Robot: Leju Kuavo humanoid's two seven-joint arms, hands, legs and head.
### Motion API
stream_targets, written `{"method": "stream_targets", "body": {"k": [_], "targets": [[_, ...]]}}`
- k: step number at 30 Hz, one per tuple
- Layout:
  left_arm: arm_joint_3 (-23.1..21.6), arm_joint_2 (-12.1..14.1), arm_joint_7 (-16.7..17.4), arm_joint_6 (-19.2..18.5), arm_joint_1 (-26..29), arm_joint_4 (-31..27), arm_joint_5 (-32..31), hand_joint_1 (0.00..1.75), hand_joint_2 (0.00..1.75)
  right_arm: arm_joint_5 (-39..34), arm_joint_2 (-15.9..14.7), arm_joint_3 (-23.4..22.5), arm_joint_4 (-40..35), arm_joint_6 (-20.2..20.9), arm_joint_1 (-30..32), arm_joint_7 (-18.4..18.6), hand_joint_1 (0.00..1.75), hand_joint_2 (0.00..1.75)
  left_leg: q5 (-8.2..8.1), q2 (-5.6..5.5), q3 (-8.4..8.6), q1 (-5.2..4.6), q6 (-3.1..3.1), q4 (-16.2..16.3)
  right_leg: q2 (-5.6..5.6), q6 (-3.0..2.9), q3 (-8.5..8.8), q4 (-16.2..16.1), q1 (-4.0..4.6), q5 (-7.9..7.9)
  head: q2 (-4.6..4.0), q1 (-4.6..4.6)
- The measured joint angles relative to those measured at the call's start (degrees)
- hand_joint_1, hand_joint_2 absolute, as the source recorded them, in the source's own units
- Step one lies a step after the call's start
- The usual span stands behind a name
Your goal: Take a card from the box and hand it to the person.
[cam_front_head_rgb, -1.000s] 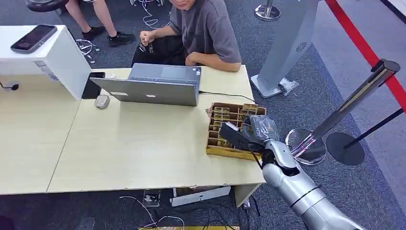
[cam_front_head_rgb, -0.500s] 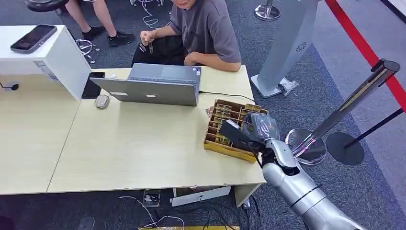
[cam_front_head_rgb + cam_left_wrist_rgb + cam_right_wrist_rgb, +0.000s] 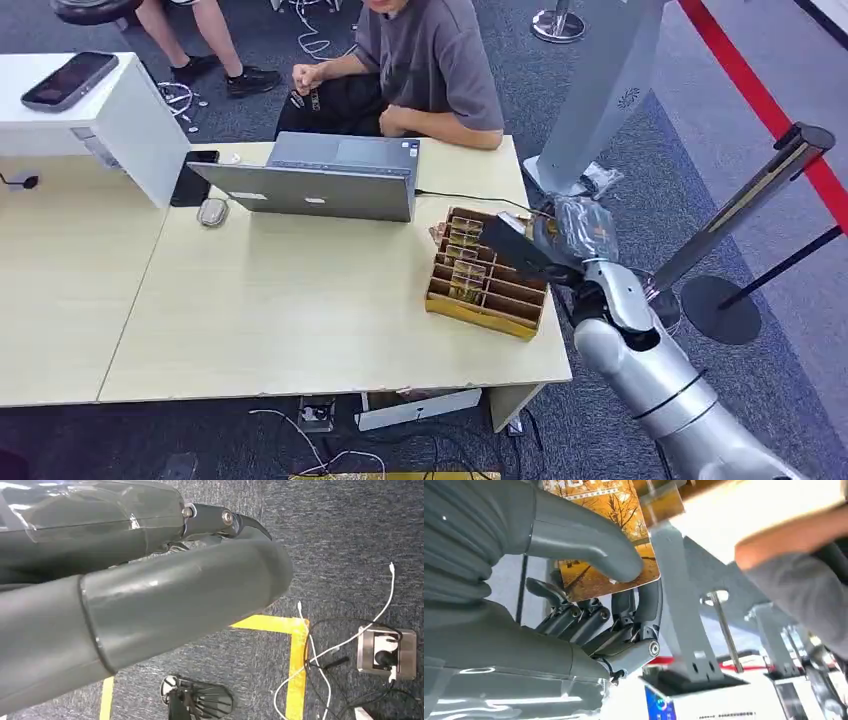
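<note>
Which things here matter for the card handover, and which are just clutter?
Job:
- card, pinched by the right hand
- box of cards at the table's right end
- person seated behind the table

Lying about:
- laptop
- mouse
- phone on the white stand
- stanchion
- floor socket and cables

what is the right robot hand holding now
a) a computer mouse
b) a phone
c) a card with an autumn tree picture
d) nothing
c: in the right wrist view the right robot hand pinches a card printed with orange autumn trees between its thumb and fingers, and in the head view the hand is lifted above the far end of the cardboard box.
</note>
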Motion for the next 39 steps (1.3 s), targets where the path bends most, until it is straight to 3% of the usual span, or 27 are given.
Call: {"method": "stream_targets", "body": {"k": [7,14,29,38,39], "targets": [[-0.04,0.0,-0.09,-0.11,-0.01,0.0,-0.44,0.0,0.0,-0.15,-0.33,-1.09,-1.16,-1.96,-3.69,-0.57,1.75,1.75,0.0,0.0,0.0,0.0,0.0,-0.01,0.0,0.0,0.0,0.01,0.0,0.0,0.0,0.0],[-0.09,0.0,-0.22,-0.35,-0.06,0.0,-1.14,0.0,0.0,-0.77,0.2,-1.44,0.55,-6.52,-9.04,-2.84,1.71,1.75,0.0,0.0,-0.04,0.0,0.0,-0.01,0.0,0.0,0.01,0.02,0.0,0.0,0.0,-0.02],[-1.53,-0.04,-1.11,-0.44,-0.14,0.0,-2.56,0.0,0.0,0.04,6.29,-1.51,16.96,-20.22,-17.25,-9.07,1.68,1.75,0.01,-0.01,-0.05,0.01,0.0,-0.01,-0.01,0.0,0.0,0.03,0.0,0.0,0.0,0.0],[-2.18,-0.13,-0.9,-0.46,-0.2,0.0,-2.8,0.0,0.0,0.76,9.0,-1.48,22.47,-20.92,-18.25,-9.57,1.54,1.75,0.01,-0.01,-0.05,0.01,0.0,0.0,-0.01,0.0,-0.01,0.03,0.0,0.0,0.0,0.0],[-2.38,-0.13,-0.9,-0.46,-0.22,0.0,-2.8,0.0,0.0,0.96,9.2,-1.48,22.99,-20.92,-18.26,-9.57,1.61,1.75,0.01,-0.02,-0.05,0.01,-0.01,-0.01,-0.01,0.0,-0.01,0.03,0.0,0.0,0.0,0.0]]}}
